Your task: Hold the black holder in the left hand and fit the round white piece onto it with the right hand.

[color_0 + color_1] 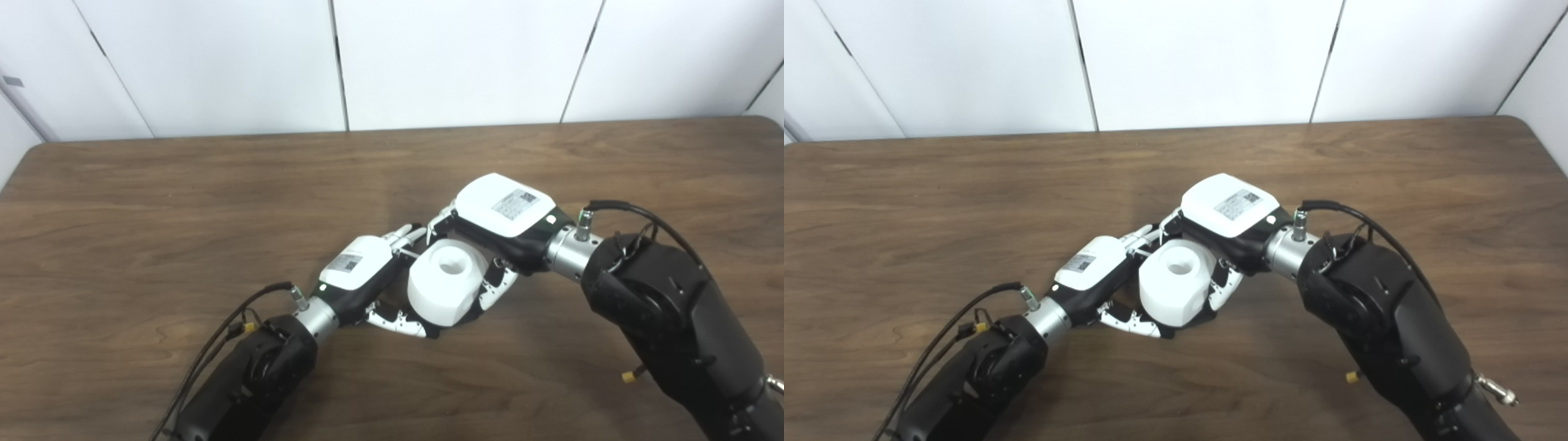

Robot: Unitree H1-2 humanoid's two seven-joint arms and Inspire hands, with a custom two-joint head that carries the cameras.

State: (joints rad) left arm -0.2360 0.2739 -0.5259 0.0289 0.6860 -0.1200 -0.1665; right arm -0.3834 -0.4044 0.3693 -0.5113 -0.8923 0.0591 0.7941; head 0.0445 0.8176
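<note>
Low and left of the frame's middle, the left hand [358, 269] reaches in over the brown table [153, 202], its fingers [398, 321] curled under and around the near side of the white piece; whatever it grips is mostly hidden, though a dark sliver at the bottom edge of the white piece is probably the black holder [436, 332]. Just right of it, at the centre of the frame, sits the round white piece [446, 280], a thick ring with a hole in its upper face, tilted a little toward the camera. To the upper right, the right hand [502, 211] arches over the piece, closed on it with fingers [497, 288] pressing its right flank. The fit looks under way or nearly seated, but the joint cannot be seen. To do it well, the left hand should keep the holder steady while the right presses straight along the hole's axis, with no twisting or tilting, and lets go only once the piece sits flush.
</note>
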